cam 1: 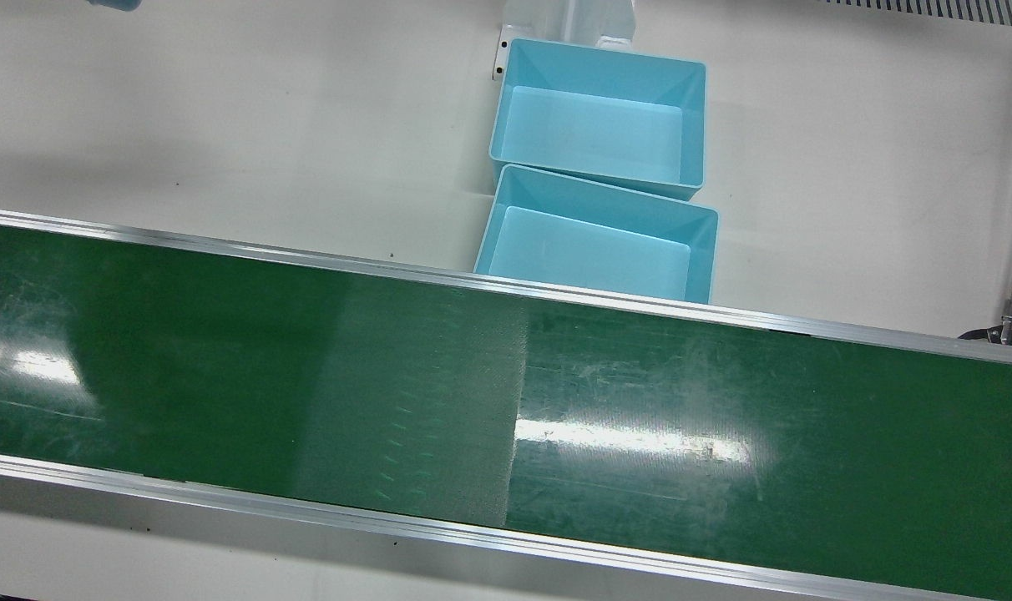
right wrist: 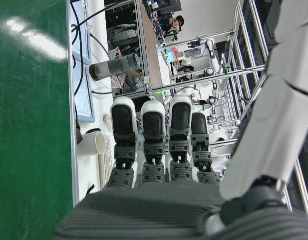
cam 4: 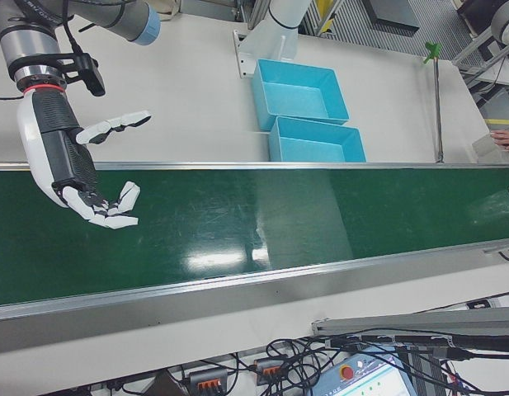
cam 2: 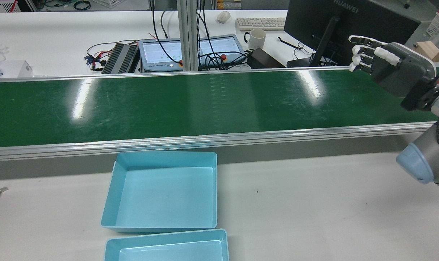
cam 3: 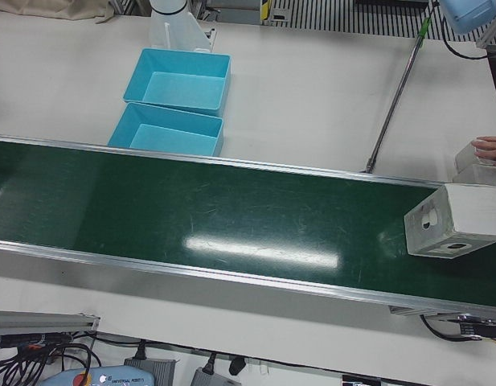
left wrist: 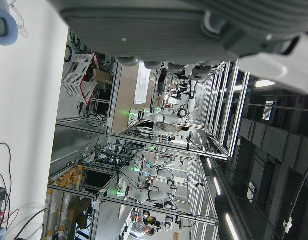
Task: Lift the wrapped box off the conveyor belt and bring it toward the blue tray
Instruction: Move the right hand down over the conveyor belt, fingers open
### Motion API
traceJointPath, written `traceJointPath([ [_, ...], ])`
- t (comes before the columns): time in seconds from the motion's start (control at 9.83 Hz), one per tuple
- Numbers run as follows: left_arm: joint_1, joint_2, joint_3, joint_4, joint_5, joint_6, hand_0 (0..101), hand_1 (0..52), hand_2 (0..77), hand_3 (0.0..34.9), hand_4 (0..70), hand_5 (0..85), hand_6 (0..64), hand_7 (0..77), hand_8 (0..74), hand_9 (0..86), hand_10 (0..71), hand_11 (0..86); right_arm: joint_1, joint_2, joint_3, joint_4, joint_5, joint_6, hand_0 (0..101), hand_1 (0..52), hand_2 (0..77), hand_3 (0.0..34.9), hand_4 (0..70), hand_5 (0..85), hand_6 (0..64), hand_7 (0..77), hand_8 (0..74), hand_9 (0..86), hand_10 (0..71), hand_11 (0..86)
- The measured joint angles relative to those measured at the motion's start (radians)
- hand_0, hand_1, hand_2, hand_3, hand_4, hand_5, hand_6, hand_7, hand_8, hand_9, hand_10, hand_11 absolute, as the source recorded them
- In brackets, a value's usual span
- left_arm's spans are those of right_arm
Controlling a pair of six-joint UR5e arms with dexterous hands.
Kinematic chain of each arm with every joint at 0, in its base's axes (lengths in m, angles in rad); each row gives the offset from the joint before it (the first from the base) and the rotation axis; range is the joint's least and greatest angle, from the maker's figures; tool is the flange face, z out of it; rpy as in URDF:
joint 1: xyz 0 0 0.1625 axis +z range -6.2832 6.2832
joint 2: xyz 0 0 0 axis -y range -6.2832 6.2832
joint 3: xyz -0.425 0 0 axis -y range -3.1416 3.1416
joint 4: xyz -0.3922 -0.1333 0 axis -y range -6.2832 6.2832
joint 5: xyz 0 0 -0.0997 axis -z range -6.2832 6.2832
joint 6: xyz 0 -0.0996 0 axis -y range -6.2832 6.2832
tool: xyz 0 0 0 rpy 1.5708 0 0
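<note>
- One right hand [cam 4: 89, 177] hangs over the conveyor belt [cam 4: 238, 223] at about nine o'clock in the right-front view. Its fingers [cam 4: 114, 124] are spread wide and it holds nothing.
- One green belt with silver rails runs across every fixed view.
- Two blue trays [cam 4: 299, 92] [cam 4: 316, 142] stand side by side, touching, on the white table [cam 4: 188, 91] at about twelve o'clock, the nearer one just beside the belt's rail.
- One wrapped box [cam 3: 457, 232] lies on the belt at three o'clock in the left-front view, well apart from the trays. It is a pale whitish cube under clear film, with a round dark hole on each of two visible faces.
- A person's hand [cam 3: 490, 149] rests on another pale box just beyond the belt's far rail.
- The left hand's own camera shows the grey underside of the left hand [left wrist: 193, 25] and the lab beyond; whether it is wide or closed I cannot tell.
</note>
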Motion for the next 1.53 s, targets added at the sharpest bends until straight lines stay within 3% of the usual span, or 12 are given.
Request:
traceJointPath([
  [0.41,0.0,0.0,0.0,0.0,0.0,0.0,0,0.0,1.1,0.0,0.0,1.1,0.5,0.5,1.1,0.5,0.5,0.5,-0.012,0.046,0.015,0.018,-0.009,-0.011,43,4.4,9.3,0.0,17.5,27.8,31.1,47.5,42.0,57.8,36.5,51.8],
  [0.51,0.0,0.0,0.0,0.0,0.0,0.0,0,0.0,0.5,0.0,0.0,1.1,0.5,0.5,1.1,0.5,0.5,0.5,-0.016,0.064,0.035,0.033,-0.017,-0.026,44,1.6,2.2,0.0,23.5,28.9,32.2,50.7,42.5,56.2,34.4,51.3],
  [0.61,0.0,0.0,0.0,0.0,0.0,0.0,0,0.0,0.5,0.0,0.0,1.1,0.5,0.5,1.1,0.5,0.5,0.5,-0.026,0.076,0.062,0.042,-0.022,-0.046,45,1.6,2.2,0.0,18.0,24.0,32.2,50.7,42.5,56.2,33.8,47.5],
  [0.71,0.0,0.0,0.0,0.0,0.0,0.0,0,0.0,0.5,0.0,0.0,1.1,0.5,0.5,1.1,0.5,0.5,0.5,-0.047,0.083,0.086,0.049,-0.025,-0.065,45,1.6,2.2,0.0,18.0,24.0,25.6,44.2,36.0,49.1,26.2,39.8],
  [0.81,0.0,0.0,0.0,0.0,0.0,0.0,0,0.0,1.1,0.0,0.0,1.1,0.5,0.5,1.1,0.5,0.5,0.5,-0.063,0.086,0.099,0.057,-0.027,-0.076,46,1.1,2.2,0.0,7.6,15.8,16.4,34.9,26.2,39.8,16.4,30.0],
  [0.92,0.0,0.0,0.0,0.0,0.0,0.0,0,0.0,0.5,0.0,0.0,1.1,0.5,0.5,1.1,0.5,0.5,0.5,-0.073,0.087,0.105,0.066,-0.029,-0.09,46,6.5,1.1,0.0,0.0,10.9,6.0,25.1,15.3,31.1,5.4,20.2],
  [1.02,0.0,0.0,0.0,0.0,0.0,0.0,0,0.0,1.1,0.0,0.0,1.1,0.5,0.5,1.1,0.5,0.5,0.5,-0.077,0.083,0.131,0.07,-0.03,-0.138,46,6.5,1.1,0.0,0.0,10.9,6.0,25.1,15.3,31.1,5.4,20.2],
  [1.12,0.0,0.0,0.0,0.0,0.0,0.0,0,0.0,1.1,0.0,0.0,1.1,0.5,0.5,1.1,0.5,0.5,0.5,-0.075,0.078,0.181,0.067,-0.029,-0.207,48,13.6,1.1,0.0,0.0,4.9,0.5,0.5,3.8,4.4,0.5,1.6],
  [1.22,0.0,0.0,0.0,0.0,0.0,0.0,0,0.0,0.5,0.0,0.0,1.1,0.5,0.5,1.1,0.5,0.5,0.5,-0.077,0.078,0.228,0.062,-0.027,-0.257,48,13.6,1.6,0.0,14.7,10.9,10.4,15.3,8.2,10.4,2.7,4.9],
  [1.32,0.0,0.0,0.0,0.0,0.0,0.0,0,0.0,1.1,0.0,0.0,1.1,0.5,0.5,1.1,0.5,0.5,0.5,-0.083,0.08,0.26,0.055,-0.025,-0.285,48,13.6,1.6,0.0,14.7,10.9,10.4,15.3,8.2,10.4,2.7,4.9],
  [1.42,0.0,0.0,0.0,0.0,0.0,0.0,0,0.0,1.1,0.0,0.0,1.1,0.5,0.5,1.1,0.5,0.5,0.5,-0.099,0.088,0.268,0.049,-0.02,-0.301,48,10.4,9.8,0.0,21.8,16.4,15.3,24.5,12.5,16.4,3.8,6.5],
  [1.53,0.0,0.0,0.0,0.0,0.0,0.0,0,0.0,1.1,0.0,0.0,1.1,0.5,0.5,1.1,0.5,0.5,0.5,-0.121,0.117,0.237,0.045,-0.008,-0.304,48,10.4,9.8,0.0,21.8,16.4,15.3,24.5,12.5,16.4,3.8,6.5],
])
